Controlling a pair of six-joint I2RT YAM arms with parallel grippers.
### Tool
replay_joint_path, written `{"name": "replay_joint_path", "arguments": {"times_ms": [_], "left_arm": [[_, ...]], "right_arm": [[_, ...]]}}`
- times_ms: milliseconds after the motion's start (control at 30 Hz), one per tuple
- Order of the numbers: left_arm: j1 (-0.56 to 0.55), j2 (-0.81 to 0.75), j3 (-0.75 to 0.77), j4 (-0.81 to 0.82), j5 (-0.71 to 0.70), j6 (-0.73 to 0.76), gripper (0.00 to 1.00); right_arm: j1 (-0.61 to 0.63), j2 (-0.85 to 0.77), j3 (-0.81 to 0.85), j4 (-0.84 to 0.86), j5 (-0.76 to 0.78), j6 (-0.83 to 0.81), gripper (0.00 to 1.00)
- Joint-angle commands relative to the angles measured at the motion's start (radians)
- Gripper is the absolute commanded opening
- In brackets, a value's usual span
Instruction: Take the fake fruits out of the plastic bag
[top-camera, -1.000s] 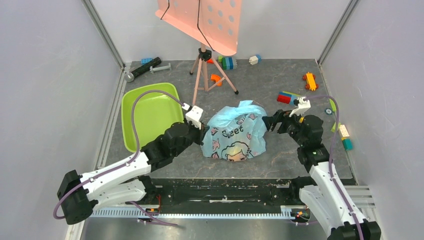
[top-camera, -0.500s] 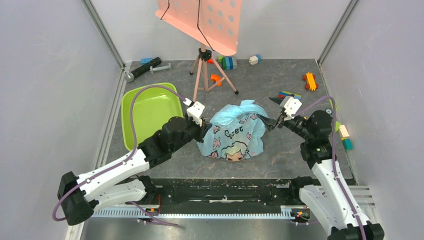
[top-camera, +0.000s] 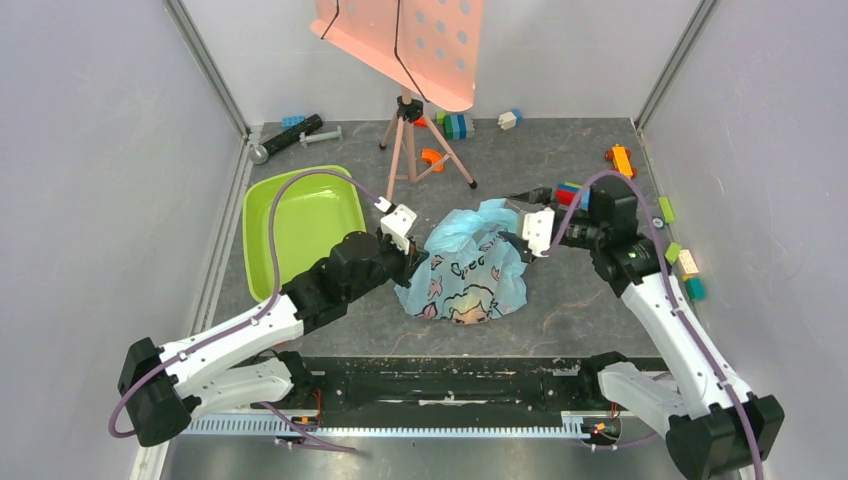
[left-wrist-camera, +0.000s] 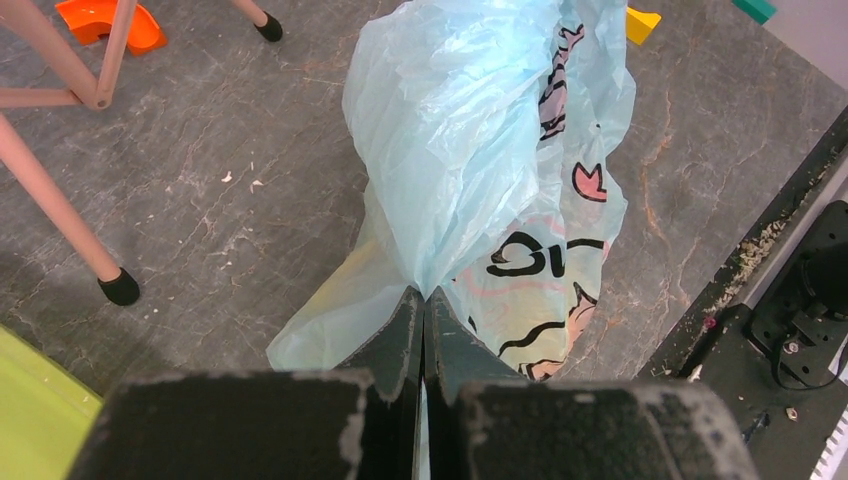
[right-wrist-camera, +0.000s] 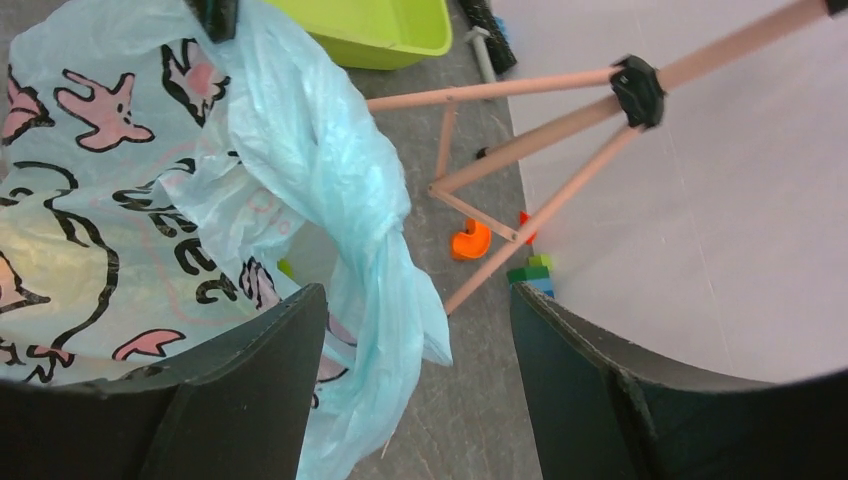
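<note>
The plastic bag (top-camera: 468, 268), light blue with a cartoon face, sits bulging at the table's middle. My left gripper (top-camera: 414, 258) is shut on the bag's left edge; in the left wrist view its jaws (left-wrist-camera: 424, 296) pinch a fold of the film. My right gripper (top-camera: 522, 226) is at the bag's upper right, open. In the right wrist view its wide jaws (right-wrist-camera: 415, 300) straddle a twisted blue strip of the plastic bag (right-wrist-camera: 330, 170) without pressing it. The fake fruits are mostly hidden inside; only a green sliver (right-wrist-camera: 286, 268) shows in the bag's mouth.
A lime-green tub (top-camera: 300, 225) lies left of the bag. A pink tripod stand (top-camera: 407, 140) with an orange piece (top-camera: 432, 158) by its feet stands behind. Toy bricks (top-camera: 572, 192) and an orange toy (top-camera: 622, 160) lie at the back right, and further bricks (top-camera: 688, 262) along the right wall.
My right arm swung from the bag's right side round to its back right, over the bag's top, and its jaws narrowed slightly. The left gripper shifted a little up and right, still holding the bag.
</note>
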Motion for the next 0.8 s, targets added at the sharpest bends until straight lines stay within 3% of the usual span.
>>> {"name": "replay_joint_path", "arguments": {"times_ms": [0,300,633,767], "left_arm": [[0.004,-0.004,0.049,0.036,0.029,0.043,0.02],[0.004,-0.015,0.039,0.036,0.032,0.046,0.02],[0.004,-0.034,0.030,0.036,0.024,0.051,0.02],[0.004,-0.041,0.027,0.036,0.019,0.052,0.02]], "right_arm": [[0.068,0.066,0.098,-0.144,0.041,-0.185,0.70],[0.133,0.143,0.105,-0.114,0.179,-0.178,0.62],[0.141,0.184,0.108,-0.112,0.310,-0.159,0.45],[0.143,0.193,0.107,-0.118,0.325,-0.149,0.31]]}}
